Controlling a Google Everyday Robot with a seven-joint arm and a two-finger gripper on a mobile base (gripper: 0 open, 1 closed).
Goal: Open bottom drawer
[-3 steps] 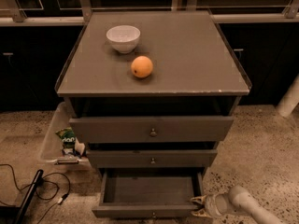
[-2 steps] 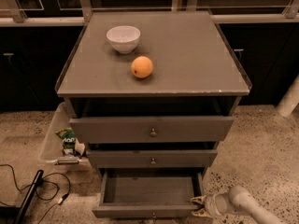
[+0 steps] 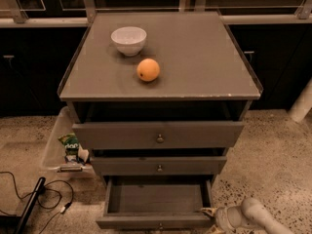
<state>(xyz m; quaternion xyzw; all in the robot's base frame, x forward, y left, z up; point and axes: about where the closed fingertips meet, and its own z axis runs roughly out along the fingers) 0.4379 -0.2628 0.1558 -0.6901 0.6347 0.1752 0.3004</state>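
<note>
Beside the open bottom drawer rests the pincer.

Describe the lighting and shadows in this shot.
Camera view: light falls from above on the cabinet top, where the bowl and orange cast short shadows; the recess under the top is dark; the bottom drawer, pulled out, is dim inside but readable; the gripper sits at its front corner, picture right, lit pale.

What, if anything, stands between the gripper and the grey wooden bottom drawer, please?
Nothing visible does. The gripper sits at the front corner of the grey wooden bottom drawer, which stands pulled out.
</note>
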